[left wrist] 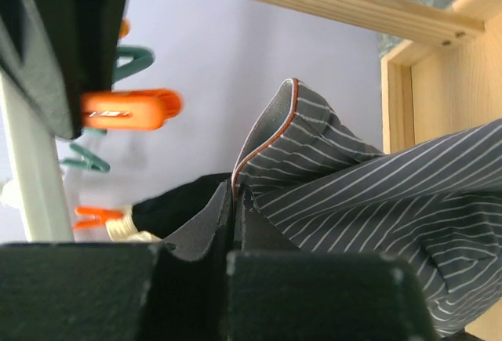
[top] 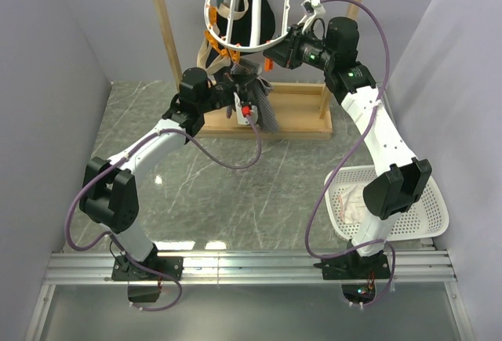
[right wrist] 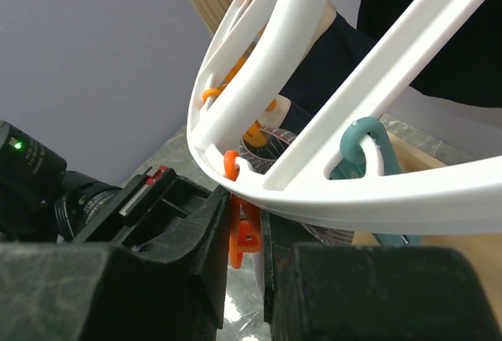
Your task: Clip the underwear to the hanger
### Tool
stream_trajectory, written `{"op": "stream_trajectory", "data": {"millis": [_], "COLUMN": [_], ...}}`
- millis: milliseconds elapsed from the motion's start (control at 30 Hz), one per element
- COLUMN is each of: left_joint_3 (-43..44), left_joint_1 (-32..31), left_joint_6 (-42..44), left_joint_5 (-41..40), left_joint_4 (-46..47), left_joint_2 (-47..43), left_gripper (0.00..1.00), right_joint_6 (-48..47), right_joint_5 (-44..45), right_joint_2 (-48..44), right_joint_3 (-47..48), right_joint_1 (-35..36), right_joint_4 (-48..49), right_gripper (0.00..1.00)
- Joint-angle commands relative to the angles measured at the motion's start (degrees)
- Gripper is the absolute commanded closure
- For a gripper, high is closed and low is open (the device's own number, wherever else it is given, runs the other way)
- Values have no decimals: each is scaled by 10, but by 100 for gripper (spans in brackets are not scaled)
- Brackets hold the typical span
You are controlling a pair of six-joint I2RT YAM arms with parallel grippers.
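The left gripper (left wrist: 234, 200) is pinching shut on the grey, light-striped soft fabric underwear (left wrist: 353, 184), holding it just below the white round plastic ring hanger (right wrist: 329, 200). The right gripper (right wrist: 245, 223) is squeezing an orange plastic clothespin (right wrist: 239, 248) dangling under that hanger's rim.

A wooden frame (top: 302, 121) and a white perforated basket (top: 436, 223) rest on the grey marbled table (top: 235, 200).

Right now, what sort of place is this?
Likely a robot lab's mock laundry corner: plain grey walls box in the table, a wooden frame carries a clip hanger, and a white basket holds cloth.
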Motion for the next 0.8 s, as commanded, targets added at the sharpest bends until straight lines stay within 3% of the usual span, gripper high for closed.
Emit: {"op": "stream_trajectory", "data": {"millis": [0, 367, 767], "left_joint_3": [29, 49, 68], "left_joint_1": [-3, -3, -2], "left_joint_6": [-79, -179, -233], "left_joint_5": [-20, -42, -44], "left_joint_4": [55, 86, 74], "left_joint_2": [-19, -10, -3], "left_gripper": [100, 100, 100], "right_joint_6": [4, 7, 10], "right_joint_5": [-1, -3, 3], "right_joint_2": [5, 5, 0], "right_joint_3": [16, 8, -12], "right_joint_1": [-2, -2, -2], "right_joint_4": [34, 41, 64], "right_gripper": [100, 100, 100]}}
